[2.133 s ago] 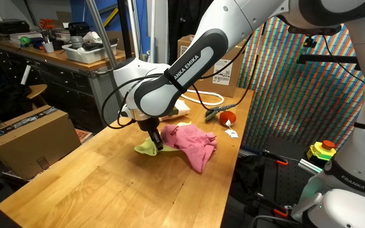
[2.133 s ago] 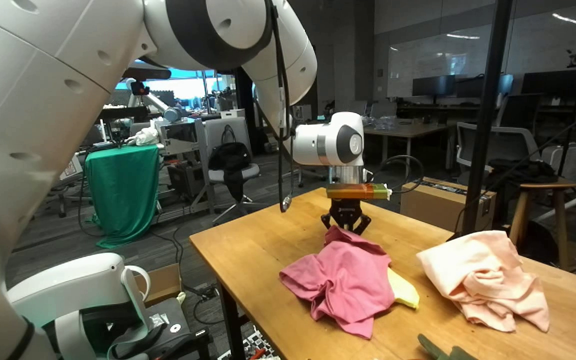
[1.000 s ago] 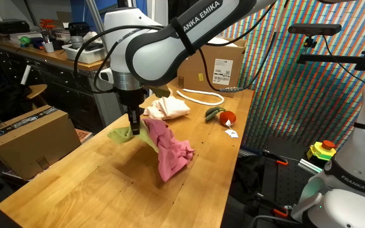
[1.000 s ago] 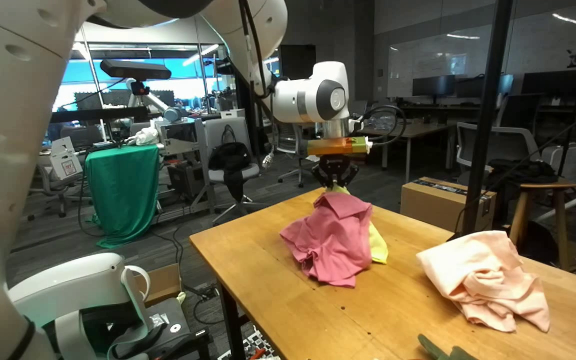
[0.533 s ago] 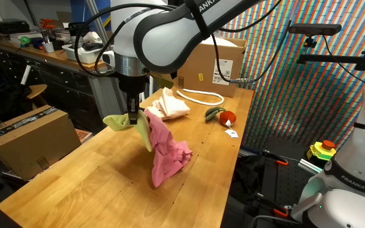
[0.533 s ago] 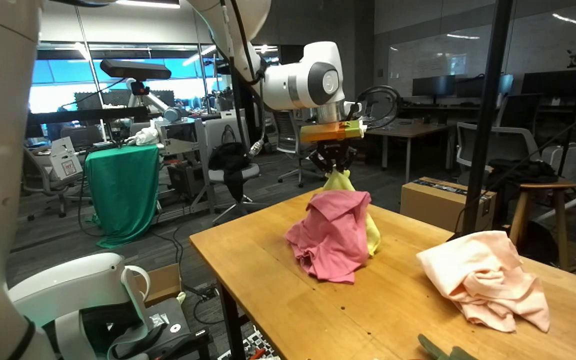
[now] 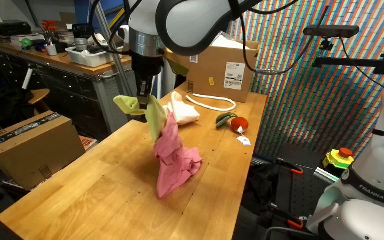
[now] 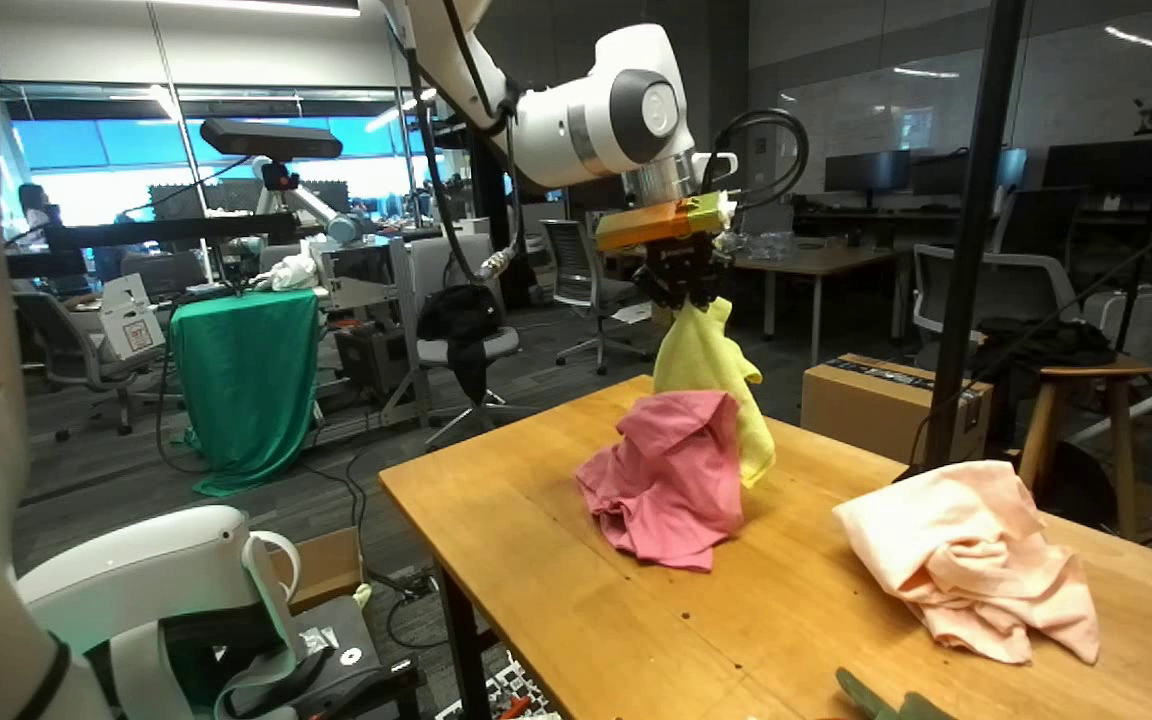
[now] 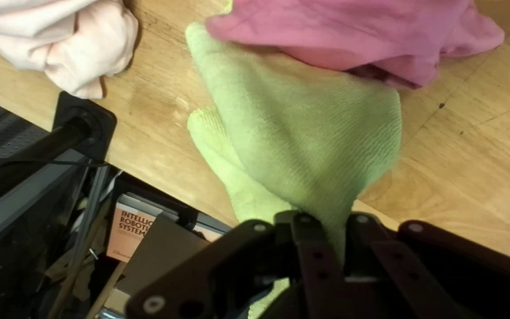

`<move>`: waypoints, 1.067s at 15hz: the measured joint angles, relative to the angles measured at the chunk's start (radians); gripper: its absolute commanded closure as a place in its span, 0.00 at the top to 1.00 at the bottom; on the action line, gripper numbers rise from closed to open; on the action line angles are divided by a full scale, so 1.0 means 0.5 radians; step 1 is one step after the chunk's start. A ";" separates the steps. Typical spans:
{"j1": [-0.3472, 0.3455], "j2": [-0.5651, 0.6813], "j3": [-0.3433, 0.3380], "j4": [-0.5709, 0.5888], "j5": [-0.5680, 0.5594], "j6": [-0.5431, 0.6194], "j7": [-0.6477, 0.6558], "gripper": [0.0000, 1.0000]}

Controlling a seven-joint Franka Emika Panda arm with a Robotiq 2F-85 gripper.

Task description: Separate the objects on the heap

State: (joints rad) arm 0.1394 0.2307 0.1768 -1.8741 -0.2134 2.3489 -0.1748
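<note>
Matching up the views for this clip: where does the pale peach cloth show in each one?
In an exterior view: pale peach cloth near the picture's middle, slightly above and left of centre.
In an exterior view: pale peach cloth at lower right.
In the wrist view: pale peach cloth in the top left corner, cut off by the frame.
Shared landmark: the pink cloth, seen in all three.

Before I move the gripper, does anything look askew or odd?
Yes: the pink cloth is bunched into a raised peak and laps over part of the yellow cloth held by the gripper, so it may drag along. I see no spill or damage.
</note>
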 measured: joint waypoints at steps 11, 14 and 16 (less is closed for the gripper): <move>0.003 -0.252 -0.041 -0.045 -0.066 0.071 0.271 0.03; 0.003 -0.293 -0.046 -0.063 -0.066 0.077 0.309 0.03; 0.002 -0.299 -0.047 -0.071 -0.054 0.088 0.332 0.03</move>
State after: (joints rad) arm 0.1406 0.0814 0.1534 -1.9098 -0.2403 2.3928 -0.0087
